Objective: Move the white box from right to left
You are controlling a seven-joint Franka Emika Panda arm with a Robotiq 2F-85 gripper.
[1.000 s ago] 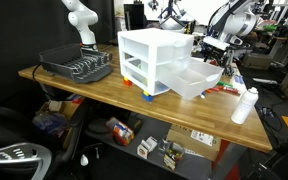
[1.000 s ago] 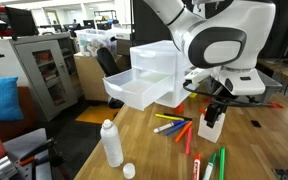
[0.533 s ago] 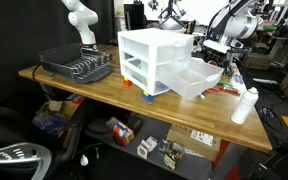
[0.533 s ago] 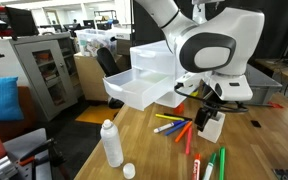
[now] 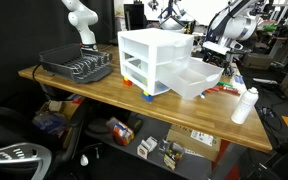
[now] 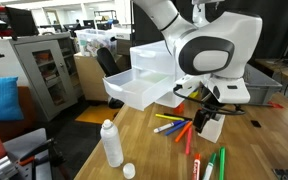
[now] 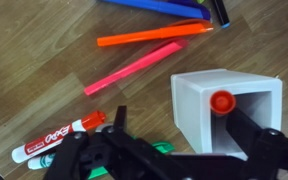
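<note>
Lower than it was a moment ago, the gripper (image 7: 177, 120) hangs jaws apart over the white box (image 7: 202, 100), unclamped, beside the pink marker (image 7: 134, 70).

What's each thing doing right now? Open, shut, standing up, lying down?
Small white pen holder: standing upright, at the gripper.
Black robot gripper: at the pen holder; open.
Large white plastic drawer unit: one drawer pulled out.
White plastic bottle: standing upright.
Coloured markers: lying flat.
</note>
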